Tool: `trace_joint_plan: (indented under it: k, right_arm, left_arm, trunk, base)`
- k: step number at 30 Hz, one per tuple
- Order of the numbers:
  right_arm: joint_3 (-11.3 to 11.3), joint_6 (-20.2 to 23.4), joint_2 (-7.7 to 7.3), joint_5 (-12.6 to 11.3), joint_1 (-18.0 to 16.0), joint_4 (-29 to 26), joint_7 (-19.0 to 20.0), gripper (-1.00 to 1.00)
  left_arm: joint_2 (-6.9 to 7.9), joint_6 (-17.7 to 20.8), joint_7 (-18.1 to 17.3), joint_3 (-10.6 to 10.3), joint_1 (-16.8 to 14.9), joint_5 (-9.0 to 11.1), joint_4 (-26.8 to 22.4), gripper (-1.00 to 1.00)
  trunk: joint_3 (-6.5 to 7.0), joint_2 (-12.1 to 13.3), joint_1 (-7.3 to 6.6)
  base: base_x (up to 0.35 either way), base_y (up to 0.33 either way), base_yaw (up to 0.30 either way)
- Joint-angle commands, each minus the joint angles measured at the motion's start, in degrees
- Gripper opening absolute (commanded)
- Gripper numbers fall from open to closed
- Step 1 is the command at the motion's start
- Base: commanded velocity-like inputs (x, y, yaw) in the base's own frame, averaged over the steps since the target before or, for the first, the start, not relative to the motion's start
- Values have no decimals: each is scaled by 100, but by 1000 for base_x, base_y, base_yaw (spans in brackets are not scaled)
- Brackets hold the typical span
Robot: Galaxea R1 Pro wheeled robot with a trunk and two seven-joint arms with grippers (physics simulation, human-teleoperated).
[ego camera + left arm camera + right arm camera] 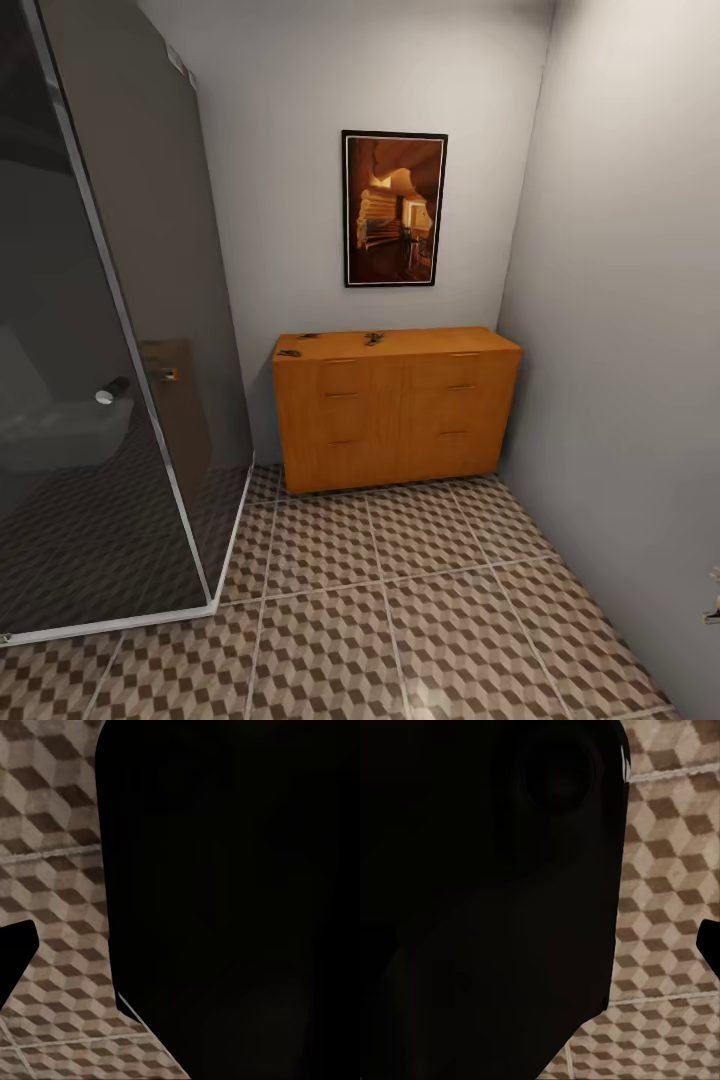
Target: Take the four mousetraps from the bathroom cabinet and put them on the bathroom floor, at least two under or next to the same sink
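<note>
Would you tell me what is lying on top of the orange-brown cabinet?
On the cabinet top lie small dark mousetraps; three spots show, near its left and middle. A fourth cannot be made out. The drawers are shut, hiding their contents.

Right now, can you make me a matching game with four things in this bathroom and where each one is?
Things:
1. picture
2. cabinet
3. mousetraps
4. glass shower wall

Places:
A. on top of the cabinet
B. hanging on the wall above the cabinet
C. left side of the room
D. on the tiled floor against the back wall

Pairs: 1-B, 2-D, 3-A, 4-C
</note>
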Motion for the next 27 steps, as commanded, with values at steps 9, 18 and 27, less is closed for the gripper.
trace_joint_plan:
  k: [9,18,27]
  right_arm:
    - [44,-64,-18,59,1,2,10,100]
    - [44,-74,-23,61,2,0,9,100]
    - [44,-78,-19,59,1,0,5,100]
  left_arm:
    - [16,-82,-9,25,-8,4,-101,100]
    - [14,-247,-9,40,-8,1,-152,100]
    - [18,-252,-9,25,-8,33,-158,100]
  trunk:
    - [-3,-3,0]
    - [-3,-3,0]
    - [-3,-3,0]
  base:
    - [0,0,0]
    - [0,0,0]
    - [85,0,0]
